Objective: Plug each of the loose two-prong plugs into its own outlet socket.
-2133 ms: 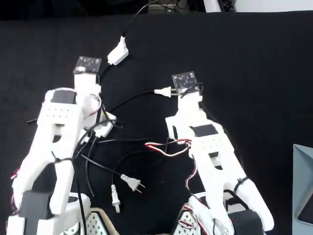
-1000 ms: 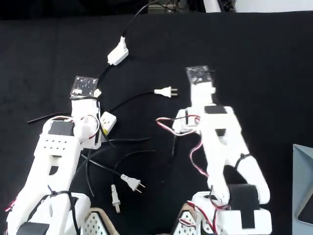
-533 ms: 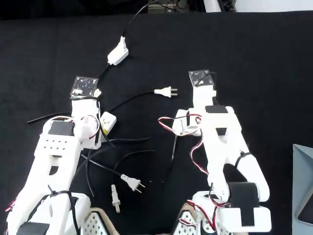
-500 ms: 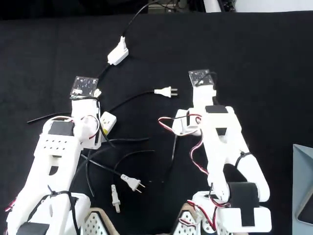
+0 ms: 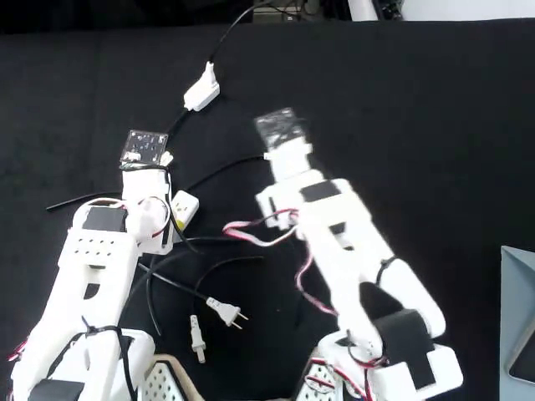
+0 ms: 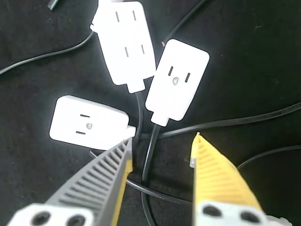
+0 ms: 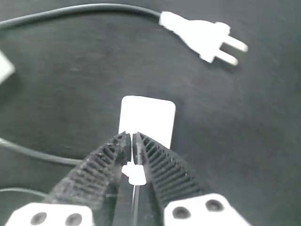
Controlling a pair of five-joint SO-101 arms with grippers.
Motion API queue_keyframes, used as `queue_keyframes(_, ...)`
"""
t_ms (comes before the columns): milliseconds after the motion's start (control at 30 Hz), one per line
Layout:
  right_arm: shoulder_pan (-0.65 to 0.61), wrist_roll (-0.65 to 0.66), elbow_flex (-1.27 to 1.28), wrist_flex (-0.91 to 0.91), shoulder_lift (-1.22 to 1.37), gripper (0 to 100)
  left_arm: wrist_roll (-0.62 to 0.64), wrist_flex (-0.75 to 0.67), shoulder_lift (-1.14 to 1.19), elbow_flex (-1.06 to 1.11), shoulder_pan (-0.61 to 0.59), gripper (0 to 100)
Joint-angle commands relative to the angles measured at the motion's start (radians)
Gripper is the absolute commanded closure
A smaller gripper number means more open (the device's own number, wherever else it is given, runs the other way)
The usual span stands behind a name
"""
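Held left fingers (image 6: 216, 174) wide over white sockets (image 6: 176, 82) on the black bench (image 5: 451, 125) — had right fingers (image 7: 164, 169) pressed together.

A black cloth (image 5: 451, 125) lay beneath the right claw (image 7: 132, 137) and the left claw (image 6: 162, 139) and spread wide around both. Far to the right of the right claw, back toward the arms' bases, sat a grey-blue thing (image 5: 518, 309), cut off at the edge. Beyond both claws, past the cloth's far edge, a white strip (image 5: 468, 8) showed.
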Motion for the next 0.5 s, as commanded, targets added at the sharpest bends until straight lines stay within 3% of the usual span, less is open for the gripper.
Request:
queue_keyframes(0, -0.074, -0.055, -0.051, -0.002, -0.024, 97.6, 0.005, -0.012, -0.029, -0.005, -0.012, 79)
queue_keyframes(167, -0.035, -0.063, -0.077, 0.133, -0.067, 97.6, 0.003, -0.012, -0.029, -0.007, -0.004, 79)
queue_keyframes(333, 0.100, -0.064, -0.125, 0.345, -0.254, 97.3, 0.006, -0.005, -0.029, -0.050, 0.007, 77)
queue_keyframes(467, 0.238, -0.063, -0.104, 0.400, -0.410, 97.3, 0.054, -0.003, -0.029, -0.061, 0.067, 72)
